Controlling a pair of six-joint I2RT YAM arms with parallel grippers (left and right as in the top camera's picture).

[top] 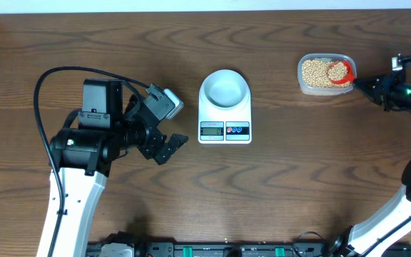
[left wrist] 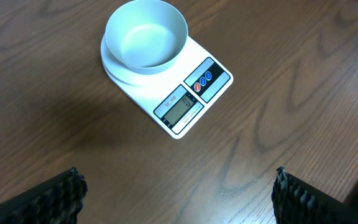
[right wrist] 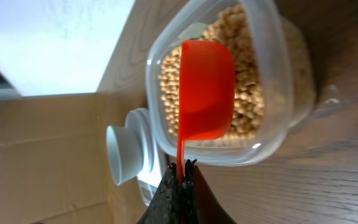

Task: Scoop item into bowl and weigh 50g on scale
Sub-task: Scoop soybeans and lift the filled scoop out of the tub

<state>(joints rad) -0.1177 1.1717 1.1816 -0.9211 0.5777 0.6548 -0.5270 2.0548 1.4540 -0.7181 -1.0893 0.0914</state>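
Standing at its opening stage, by the look of things: nothing had yet been transferred.

Bowl (top: 224,88): pale blue-white, seated on the white digital scale (top: 225,130) at mid-tabletop (top: 277,185); its inside was bare in the left wrist view. The display read 0.

Soybeans (top: 312,72): all lay in the clear plastic container (top: 325,91) and the scoop, well to the right of the scale.

Red scoop (top: 340,71): lay over the beans within the container's rim. It held beans.

Right jaws: closed tight on the scoop's thin handle.

Left jaws: spread wide, holding nothing, parked above the tabletop left of the scale.

Remaining, as judged: carrying the loaded scoop to the bowl, tipping, and repeating until the scale showed 50g.
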